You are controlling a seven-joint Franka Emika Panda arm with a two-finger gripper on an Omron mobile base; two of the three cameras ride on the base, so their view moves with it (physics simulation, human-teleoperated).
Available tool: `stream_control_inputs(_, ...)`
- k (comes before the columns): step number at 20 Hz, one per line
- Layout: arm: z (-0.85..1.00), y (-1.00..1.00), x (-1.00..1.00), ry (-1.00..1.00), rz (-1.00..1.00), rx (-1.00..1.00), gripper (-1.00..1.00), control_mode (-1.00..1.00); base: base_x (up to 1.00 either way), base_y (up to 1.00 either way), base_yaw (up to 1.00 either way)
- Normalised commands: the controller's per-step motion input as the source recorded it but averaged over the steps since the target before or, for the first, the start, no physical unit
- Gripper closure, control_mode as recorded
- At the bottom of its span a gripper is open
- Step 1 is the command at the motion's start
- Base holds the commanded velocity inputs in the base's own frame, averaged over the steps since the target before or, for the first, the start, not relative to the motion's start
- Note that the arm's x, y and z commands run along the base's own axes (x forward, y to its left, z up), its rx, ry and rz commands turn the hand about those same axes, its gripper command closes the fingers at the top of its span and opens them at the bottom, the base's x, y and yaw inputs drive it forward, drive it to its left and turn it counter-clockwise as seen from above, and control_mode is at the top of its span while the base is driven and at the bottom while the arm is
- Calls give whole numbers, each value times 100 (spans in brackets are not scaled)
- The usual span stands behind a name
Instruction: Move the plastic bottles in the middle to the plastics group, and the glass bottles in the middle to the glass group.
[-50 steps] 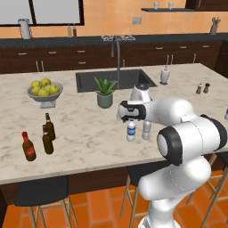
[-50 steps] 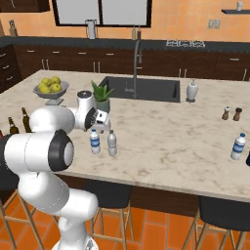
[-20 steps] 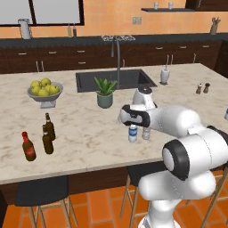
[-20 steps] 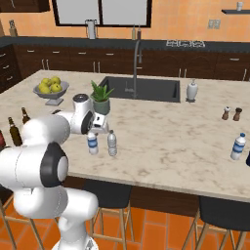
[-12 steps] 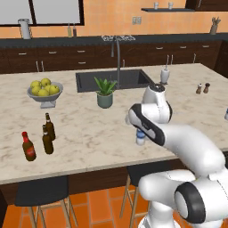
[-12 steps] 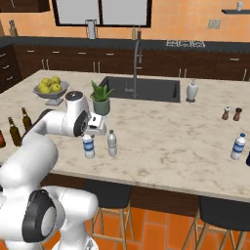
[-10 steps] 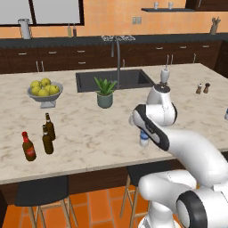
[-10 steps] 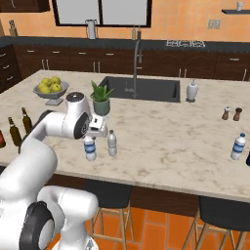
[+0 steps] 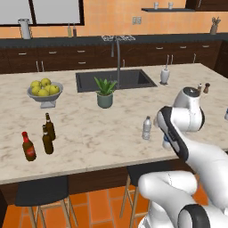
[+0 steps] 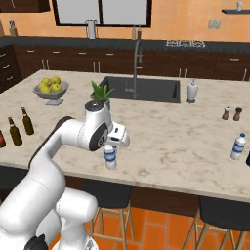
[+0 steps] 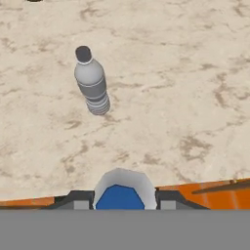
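Note:
My gripper (image 10: 111, 147) is shut on the blue-labelled plastic bottle (image 10: 110, 157), held upright near the counter's front edge. In the hand view that bottle (image 11: 119, 191) sits between the fingers (image 11: 79, 198), seen from above. The plain greyish plastic bottle (image 9: 146, 128) stands free on the counter just behind it, upright (image 11: 91, 86). In the left base view my forearm covers most of the held bottle (image 9: 166, 143). Three dark glass bottles stand at the left: two brown (image 9: 50, 126) (image 9: 47, 140) and one red-labelled (image 9: 28, 147). A bluish-labelled bottle of the plastics group (image 10: 238, 146) stands at the far right.
Salt and pepper shakers (image 10: 231, 113) stand behind the plastics group. A potted plant (image 9: 105, 93), the sink (image 9: 116, 80) and a fruit bowl (image 9: 43, 91) lie further back. The counter's front edge (image 11: 205, 185) runs close under my hand, with stools below.
My arm has swung right with the blue-labelled bottle, carrying it from the left of the plain bottle to its right and nearer the front edge. The plain bottle has stayed put.

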Motion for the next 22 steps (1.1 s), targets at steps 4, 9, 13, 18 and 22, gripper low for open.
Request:
stream_control_inputs(4, 29, -100, 0, 9, -12, 0, 100, -100, 0, 0, 0)
stream_control_inputs(9, 29, -52, -12, 5, -1, 0, 100, -100, 0, 0, 0)
stream_control_inputs(13, 21, -24, -14, 0, 0, 0, 100, -100, 0, 0, 0)
stream_control_inputs(18, 15, -69, 0, 0, 0, 0, 100, -100, 0, 0, 0)
stream_control_inputs(22, 0, -94, 5, 0, -1, 0, 100, -100, 0, 0, 0)
